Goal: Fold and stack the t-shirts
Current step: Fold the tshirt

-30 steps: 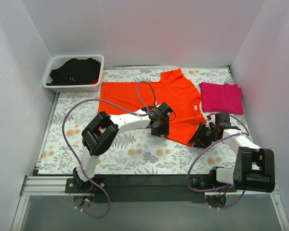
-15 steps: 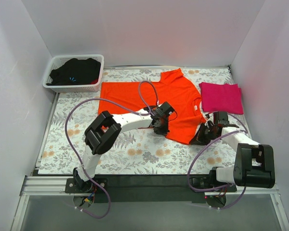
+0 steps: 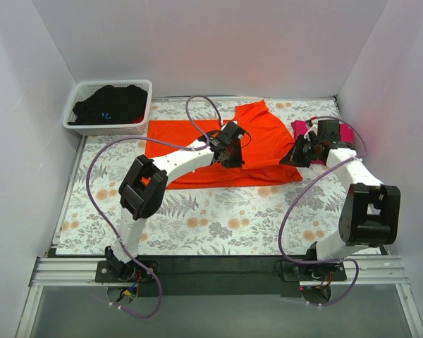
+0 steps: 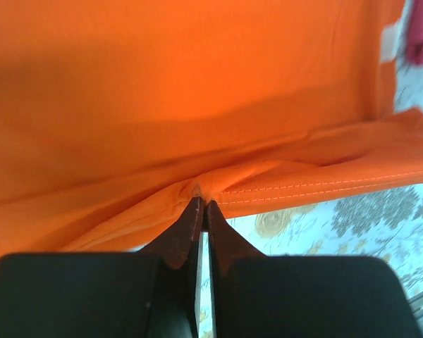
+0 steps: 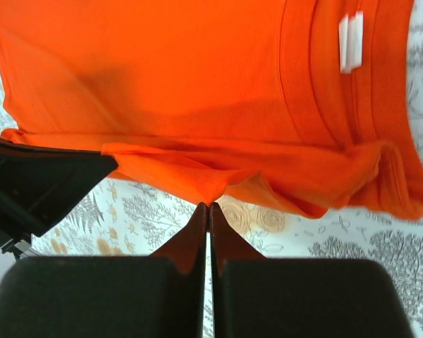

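Orange t-shirt (image 3: pixel 268 134) hem pinched tight by left fingers (image 4: pixel 197 210) and right fingers (image 5: pixel 201 215)

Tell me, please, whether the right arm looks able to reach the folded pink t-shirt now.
Probably yes for reach: the right gripper hangs beside the pink t-shirt, nothing between them. But its jaws are shut on an edge of the orange t-shirt, so it must let go first.

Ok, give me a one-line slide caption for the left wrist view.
Left pincer shut on the stitched hem of the orange t-shirt, floral tablecloth beneath.
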Tool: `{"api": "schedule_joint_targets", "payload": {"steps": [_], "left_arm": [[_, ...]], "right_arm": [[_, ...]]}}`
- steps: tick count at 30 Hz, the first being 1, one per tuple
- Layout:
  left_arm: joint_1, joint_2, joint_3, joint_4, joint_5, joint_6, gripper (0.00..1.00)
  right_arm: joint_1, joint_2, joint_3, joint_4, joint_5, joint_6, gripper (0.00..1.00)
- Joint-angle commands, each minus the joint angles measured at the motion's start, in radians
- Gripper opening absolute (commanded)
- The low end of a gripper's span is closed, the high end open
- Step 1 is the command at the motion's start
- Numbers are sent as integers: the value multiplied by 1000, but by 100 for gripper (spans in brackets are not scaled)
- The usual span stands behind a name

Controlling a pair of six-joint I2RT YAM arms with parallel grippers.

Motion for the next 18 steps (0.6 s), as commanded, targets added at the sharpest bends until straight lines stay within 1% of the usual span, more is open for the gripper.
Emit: {"api": "schedule_joint_targets", "payload": {"steps": [1,6,11,12,18], "left_arm": [[41,15,69,1,13,26,4],[87,69,122,18,56,25,5],[115,103,144,44,64,15,6],[120,109,144,52,97,14,6],[135,141,147,79,100,8,8]], "right_arm": [[2,79,117,5,-2,-18,1],[0,168,246,3,-33,-56,1],[2,278,364,3,-81,-82,1],[2,294,375,5,-87,-86,1],[3,395,405,5,-111,-104,1]]}}
